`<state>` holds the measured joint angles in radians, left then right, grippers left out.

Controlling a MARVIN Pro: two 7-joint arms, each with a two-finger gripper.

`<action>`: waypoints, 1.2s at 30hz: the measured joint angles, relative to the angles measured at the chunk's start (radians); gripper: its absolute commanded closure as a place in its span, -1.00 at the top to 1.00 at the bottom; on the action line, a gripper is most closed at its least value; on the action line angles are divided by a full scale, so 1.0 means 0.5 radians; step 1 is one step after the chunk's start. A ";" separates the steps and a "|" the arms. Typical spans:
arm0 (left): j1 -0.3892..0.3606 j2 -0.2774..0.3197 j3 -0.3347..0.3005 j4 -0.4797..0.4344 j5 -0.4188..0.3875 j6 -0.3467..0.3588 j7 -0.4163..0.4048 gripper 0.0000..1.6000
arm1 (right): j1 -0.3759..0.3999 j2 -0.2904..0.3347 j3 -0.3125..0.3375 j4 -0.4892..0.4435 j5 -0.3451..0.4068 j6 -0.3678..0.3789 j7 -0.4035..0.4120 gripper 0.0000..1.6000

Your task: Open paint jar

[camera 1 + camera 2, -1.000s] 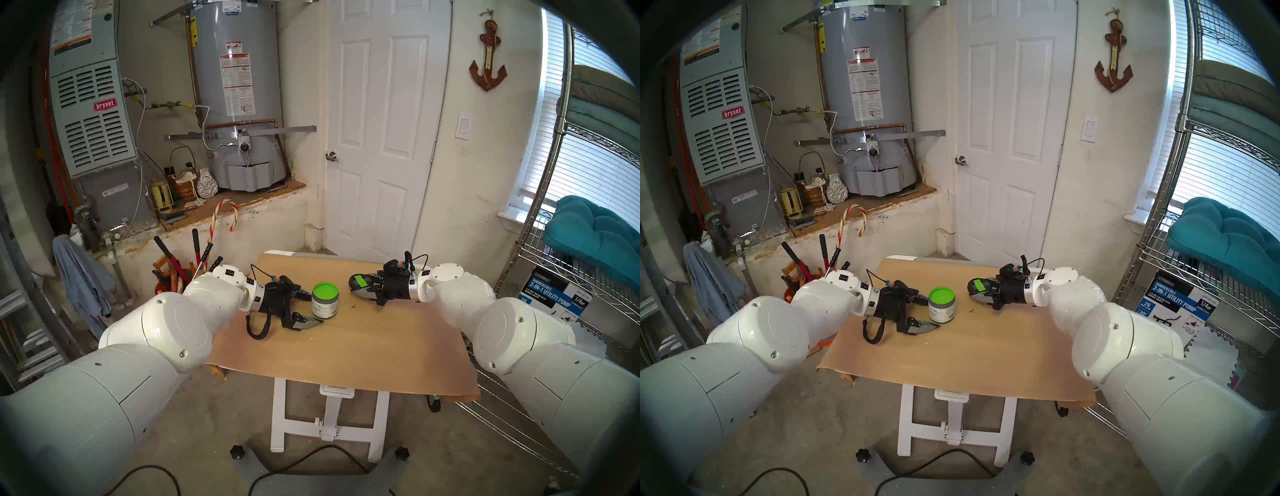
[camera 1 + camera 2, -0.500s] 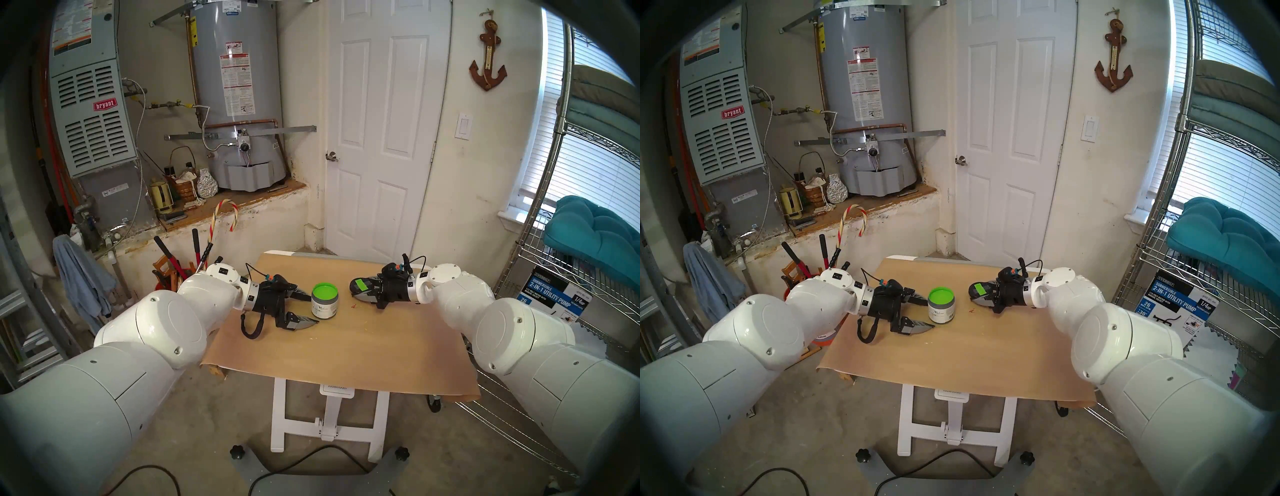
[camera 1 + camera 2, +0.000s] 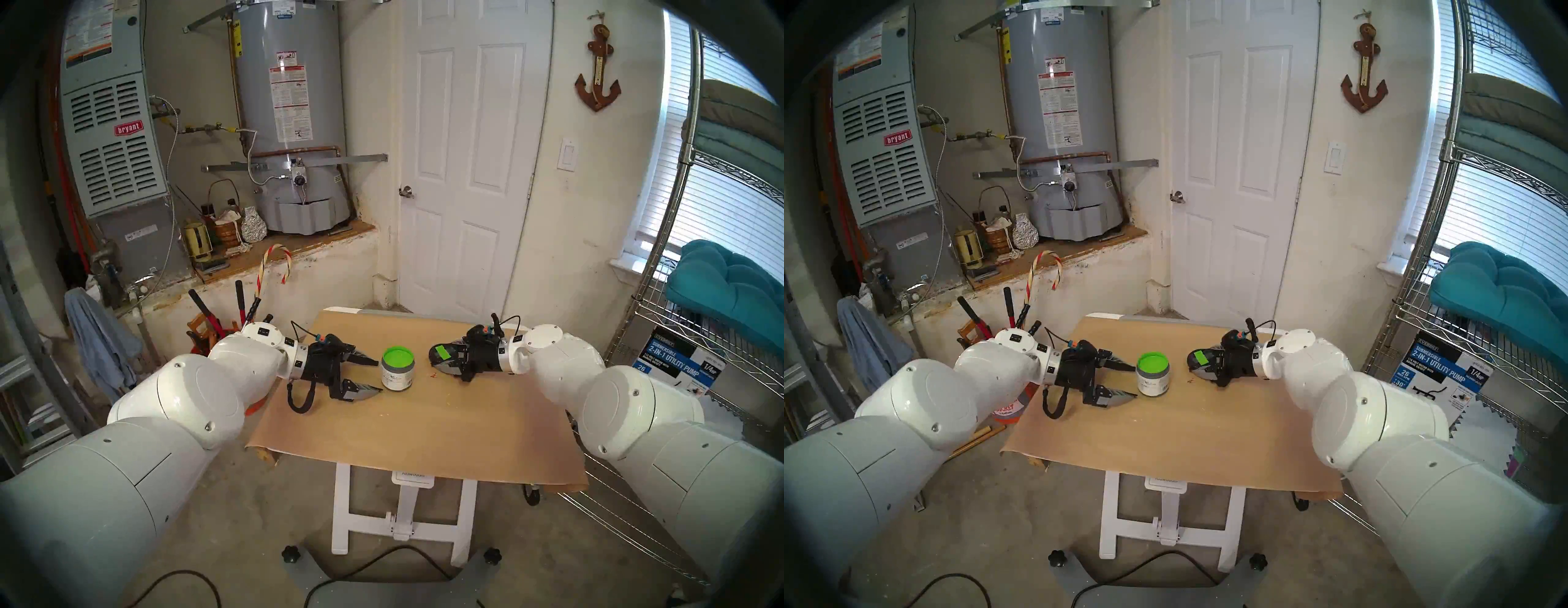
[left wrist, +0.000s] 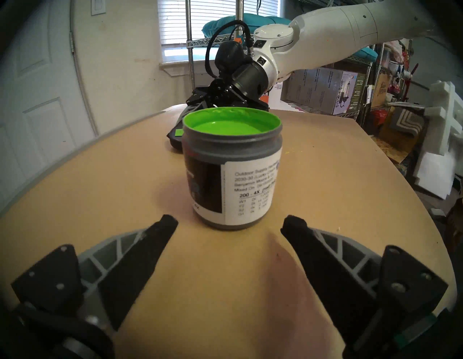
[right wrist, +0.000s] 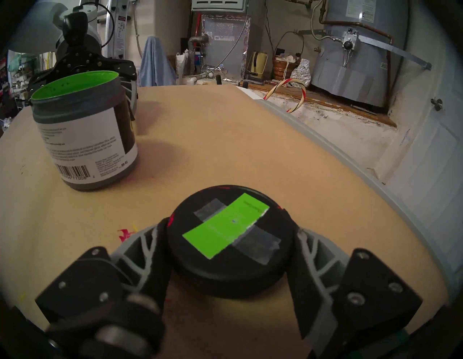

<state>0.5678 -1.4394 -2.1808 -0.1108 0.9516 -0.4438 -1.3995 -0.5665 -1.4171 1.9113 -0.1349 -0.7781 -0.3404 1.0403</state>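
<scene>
The paint jar (image 3: 396, 370) stands upright and lidless on the paper-covered table (image 3: 424, 429), with green paint showing inside. It also shows in the left wrist view (image 4: 231, 175) and the right wrist view (image 5: 85, 140). My left gripper (image 3: 379, 376) is open and empty just left of the jar, its fingertips (image 4: 167, 223) short of the jar's base and not touching it. My right gripper (image 3: 439, 361) is shut on the black round lid (image 5: 229, 235) with its green strip, right of the jar and low over the table. I cannot tell if the lid touches the table.
An orange bucket of tools (image 3: 1009, 409) stands on the floor by the table's left edge, under my left arm. A wire shelf (image 3: 679, 382) stands close on the right. Small red paint flecks (image 3: 433, 375) lie on the paper between jar and lid.
My left gripper, open, has drawn back to the left, so its fingers no longer flank the jar. My right gripper has sunk slightly with the lid. The jar has not moved.
</scene>
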 measured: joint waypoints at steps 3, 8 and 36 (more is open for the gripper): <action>-0.006 0.014 -0.014 0.006 -0.006 -0.016 0.016 1.00 | 0.002 0.000 0.001 0.000 0.001 0.000 -0.003 1.00; -0.010 0.037 -0.037 0.015 -0.018 -0.044 0.044 1.00 | 0.002 0.002 0.005 0.004 0.003 0.001 -0.004 1.00; -0.044 0.113 -0.145 0.029 -0.072 -0.227 0.233 1.00 | 0.080 0.054 0.269 0.020 0.136 0.186 0.082 1.00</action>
<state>0.5456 -1.3826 -2.2535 -0.0961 0.9158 -0.5572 -1.2832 -0.5267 -1.3901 2.0460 -0.1247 -0.7099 -0.2472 1.0814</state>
